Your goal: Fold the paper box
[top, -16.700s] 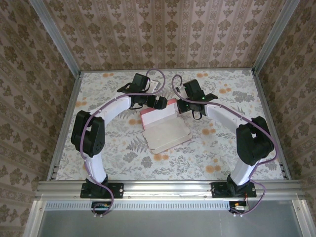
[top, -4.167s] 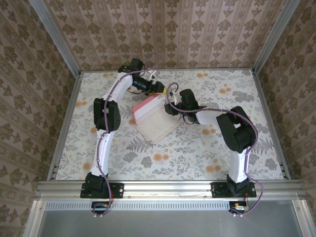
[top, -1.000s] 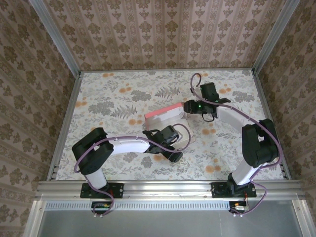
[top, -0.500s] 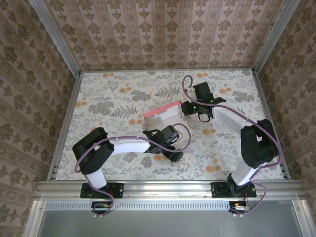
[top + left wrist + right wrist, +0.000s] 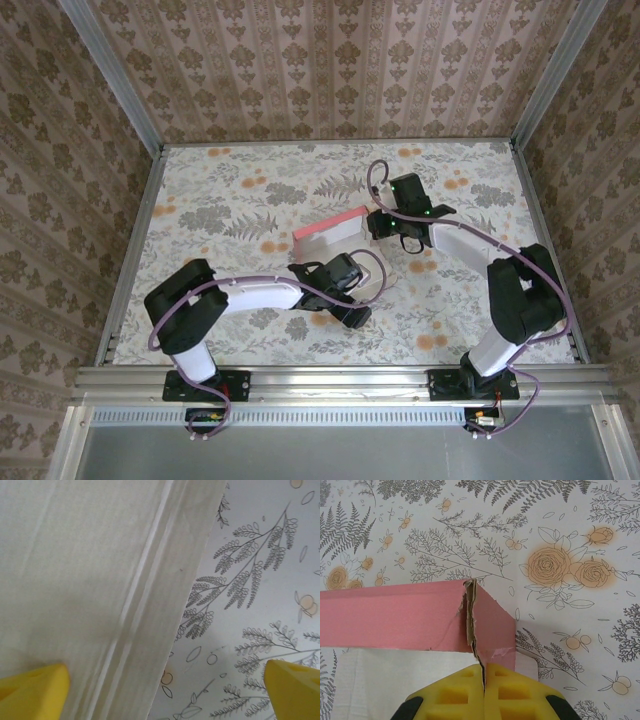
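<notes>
The paper box (image 5: 338, 246) lies half open at mid-table, its pink wall (image 5: 395, 615) standing along the far side above the pale inner panel (image 5: 75, 580). My right gripper (image 5: 376, 226) is at the box's right corner. In the right wrist view its yellow fingers (image 5: 460, 695) are pressed together at the right gripper (image 5: 484, 674), shut on the torn card edge where the two pink walls meet. My left gripper (image 5: 350, 304) hangs over the box's near edge. In the left wrist view it is the left gripper (image 5: 162, 692), open wide, with the card's edge running between its yellow fingertips (image 5: 30, 690).
The floral tablecloth (image 5: 230, 200) covers the table, with patterned walls on three sides and a metal rail (image 5: 330, 378) along the near edge. Both arms reach in from the bases at the front.
My right gripper has stayed at the box's right corner, still shut on the card there. The left arm has moved to the box's near edge.
</notes>
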You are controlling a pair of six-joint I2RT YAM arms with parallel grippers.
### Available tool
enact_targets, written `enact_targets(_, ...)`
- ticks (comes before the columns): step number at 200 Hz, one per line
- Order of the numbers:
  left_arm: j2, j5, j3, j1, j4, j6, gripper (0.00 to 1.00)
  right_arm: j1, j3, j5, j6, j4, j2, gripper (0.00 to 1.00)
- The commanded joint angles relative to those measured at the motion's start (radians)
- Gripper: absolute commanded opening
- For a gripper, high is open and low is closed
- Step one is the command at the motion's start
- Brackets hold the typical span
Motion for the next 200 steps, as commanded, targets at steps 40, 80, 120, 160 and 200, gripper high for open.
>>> enact_targets(40,-0.189,0.075,0.129,0.017,-0.150,-0.017,0.99,0.021,-0.099,0.003,-0.006,0.056,-0.029,0.07)
enact_targets(80,-0.301,0.167,0.267,0.138,-0.339,0.028,0.98,0.024,-0.106,-0.042,-0.042,0.083,-0.028,0.07)
enact_targets(120,-0.340,0.289,0.338,0.336,-0.392,0.074,0.97,0.025,-0.091,-0.106,-0.069,0.092,-0.015,0.06)
enact_targets(160,-0.216,0.398,0.372,0.497,-0.305,0.106,0.97,0.034,-0.092,-0.139,-0.080,0.105,-0.004,0.06)
enact_targets(200,-0.031,0.499,0.406,0.563,-0.105,0.061,0.95,0.052,-0.097,-0.120,-0.083,0.107,-0.003,0.06)
